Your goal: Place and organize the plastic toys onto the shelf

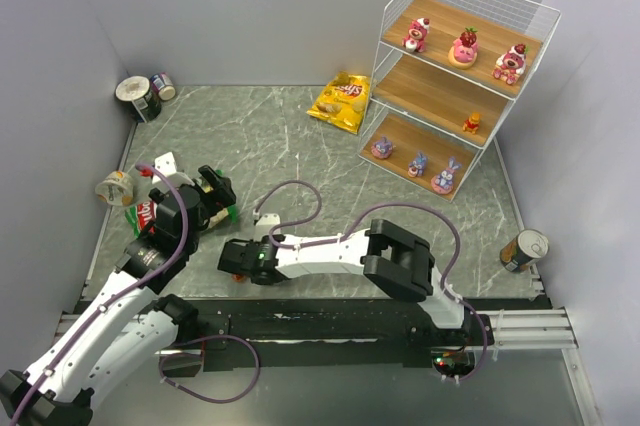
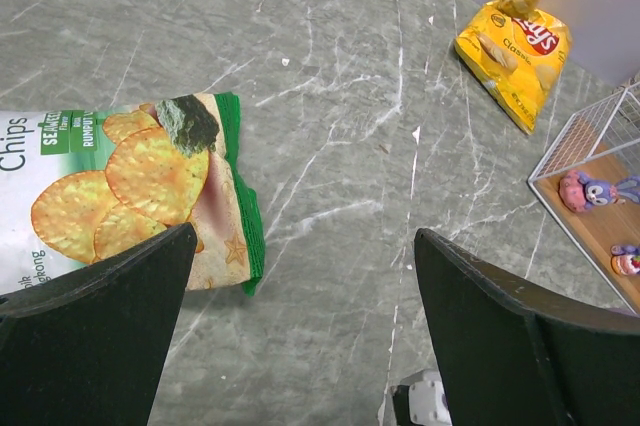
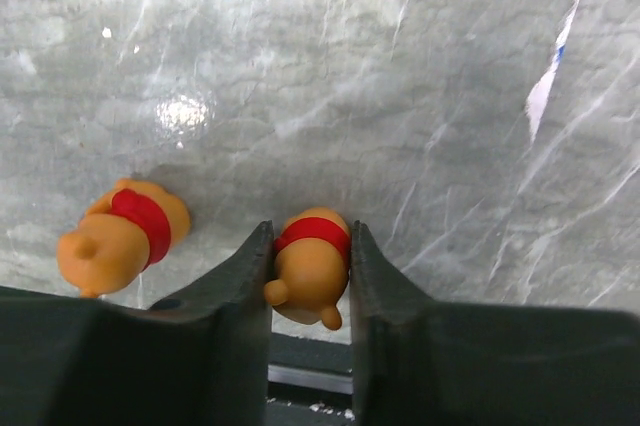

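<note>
Near the arm bases, right tool (image 3: pixel 310 238): pinched narrow on a small orange plastic bear figurine with a red band (image 3: pixel 308 268), down low over the grey marbled desk (image 3: pixel 400 66). Can't tell if the toy actually touches it.
Second orange figurine (image 3: pixel 120 236): lying on the desk just beside the held one, clear of the fingers.
Left tool (image 2: pixel 305 241): jaws spread wide with nothing between them, hovering over the desk by the green seaweed chip bag (image 2: pixel 130 186).
White wire shelf with wooden boards (image 1: pixel 420 86): sits at the far right of the desk.
Top board: three pink-and-red strawberry figurines (image 1: pixel 463 47) in a row.
Middle board: one orange figurine (image 1: pixel 471 124), toward the right end.
Bottom board: three purple-pink figurines (image 1: pixel 418 163).
Yellow chip bag (image 1: pixel 341 102): flat on the desk, just left of the shelf.
</note>
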